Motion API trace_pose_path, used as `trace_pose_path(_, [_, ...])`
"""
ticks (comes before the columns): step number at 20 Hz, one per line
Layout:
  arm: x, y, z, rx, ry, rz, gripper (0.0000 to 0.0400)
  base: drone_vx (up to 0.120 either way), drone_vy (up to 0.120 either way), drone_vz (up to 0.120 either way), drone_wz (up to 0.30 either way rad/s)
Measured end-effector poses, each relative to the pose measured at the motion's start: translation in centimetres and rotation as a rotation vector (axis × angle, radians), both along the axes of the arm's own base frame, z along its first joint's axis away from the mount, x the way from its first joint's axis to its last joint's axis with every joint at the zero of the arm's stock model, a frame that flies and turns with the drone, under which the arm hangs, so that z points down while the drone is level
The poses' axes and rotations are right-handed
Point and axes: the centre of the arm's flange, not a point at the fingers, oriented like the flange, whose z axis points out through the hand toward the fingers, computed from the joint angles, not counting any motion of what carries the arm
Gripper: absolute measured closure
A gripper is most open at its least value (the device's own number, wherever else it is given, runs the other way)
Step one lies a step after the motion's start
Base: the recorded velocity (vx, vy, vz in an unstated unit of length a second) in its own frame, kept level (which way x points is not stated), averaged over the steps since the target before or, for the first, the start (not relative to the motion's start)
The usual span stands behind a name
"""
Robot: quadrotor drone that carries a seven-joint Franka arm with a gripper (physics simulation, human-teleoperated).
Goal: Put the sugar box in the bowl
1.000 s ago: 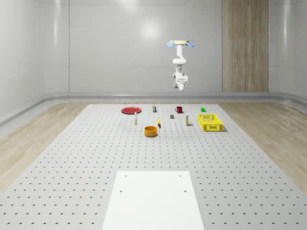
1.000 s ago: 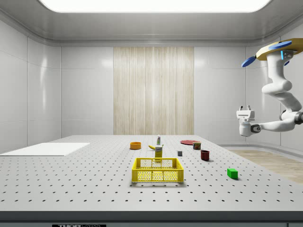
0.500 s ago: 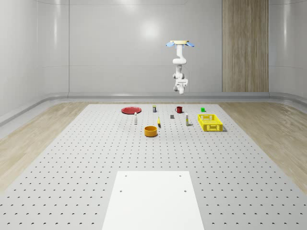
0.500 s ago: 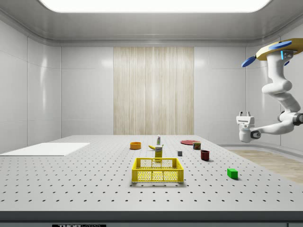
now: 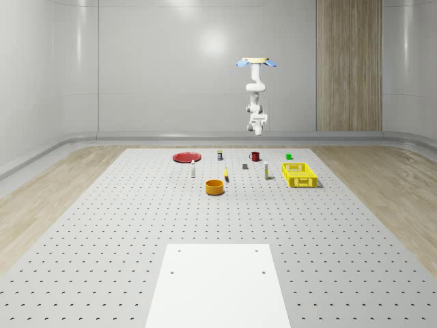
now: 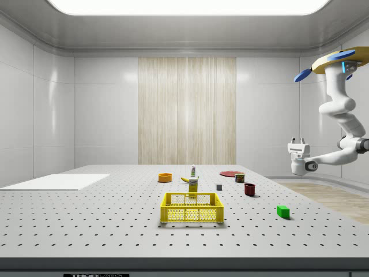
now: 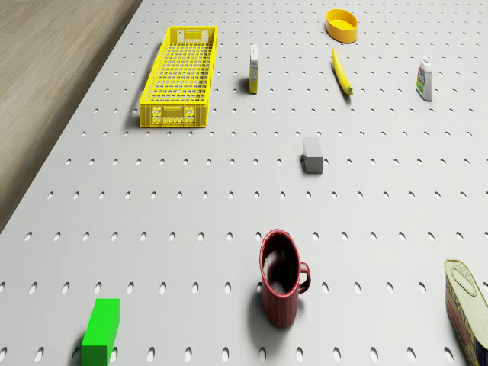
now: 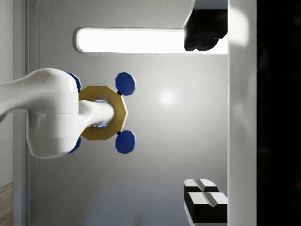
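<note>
The sugar box (image 7: 254, 69) stands upright beside the yellow crate, also seen in the whole-scene view (image 5: 266, 171) and the side view (image 6: 193, 186). The orange bowl (image 5: 215, 186) (image 6: 165, 178) (image 7: 342, 24) sits apart from it, past a banana. The drone (image 5: 256, 62) (image 6: 337, 60) hovers high over the table's far edge, above the red mug. My gripper (image 6: 297, 140) (image 5: 257, 119) (image 8: 188, 120) hangs well above the table, far from the box, pointing up toward the drone body. Its fingers (image 8: 204, 200) stand wide apart with nothing between them.
On the table lie a yellow crate (image 7: 179, 76), a banana (image 7: 341, 72), a grey block (image 7: 312, 155), a red mug (image 7: 280, 286), a green block (image 7: 101, 329), a small bottle (image 7: 425, 79) and a tin can (image 7: 467, 301). A red plate (image 5: 186, 157) and a white pad (image 5: 217, 283) lie further off.
The gripper still points upward, and the hand has moved down slightly. The drone holds its place and the objects have not moved.
</note>
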Motion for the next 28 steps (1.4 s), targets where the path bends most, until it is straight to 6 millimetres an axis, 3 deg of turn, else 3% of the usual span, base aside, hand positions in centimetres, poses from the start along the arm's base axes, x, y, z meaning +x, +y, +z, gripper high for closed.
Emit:
trace_pose_path(11, [-0.07, 0.01, 0.12, -0.001, -0.008, 0.000, 0.0000, 0.000, 0.000, 0.000, 0.000])
trace_pose_path(28, [-0.20, 0.24, 0.12, -0.024, -0.021, 0.000, 0.0000, 0.118, 0.000, 0.000, 0.000])
